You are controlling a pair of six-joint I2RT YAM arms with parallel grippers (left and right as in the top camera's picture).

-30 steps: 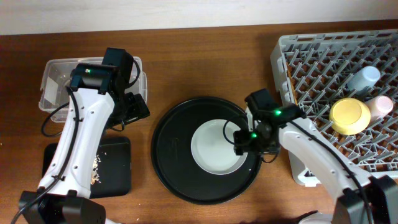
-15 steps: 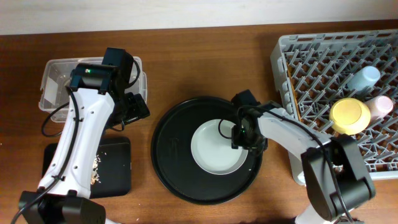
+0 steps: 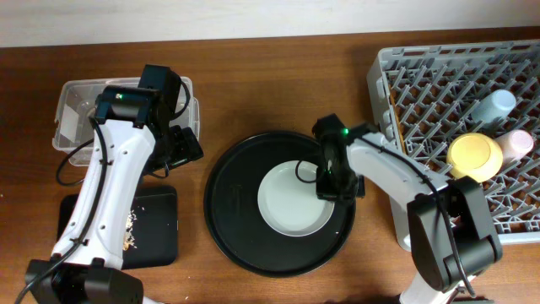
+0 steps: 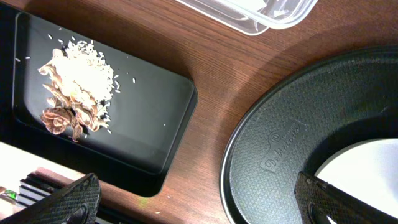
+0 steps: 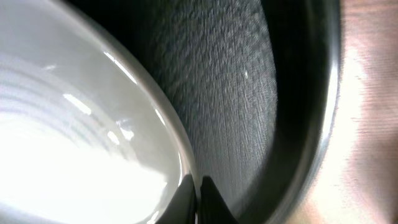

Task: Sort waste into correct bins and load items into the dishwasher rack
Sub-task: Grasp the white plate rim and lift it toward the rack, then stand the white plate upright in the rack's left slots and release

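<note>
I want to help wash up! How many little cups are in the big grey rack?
2. The blue cup sits near the right edge of the rack; the pink cup is just below it in the picture, beside the yellow bowl. More may hide beyond the frame.

The left arm [image 3: 105, 181] rises from the near table edge, well left of the large round black tray [image 3: 228, 211], and bends at the wrist so that the left gripper [image 3: 181, 145] points down at the table, just short of the tray's left rim, with its fingers [image 4: 74, 199] spread wide. The right arm [image 3: 396, 169] reaches in from the tray's right. Its wrist is over the right rim, and the right gripper [image 3: 331, 181] points down inside the tray, fingertips [image 5: 208, 193] pressed together.
</note>
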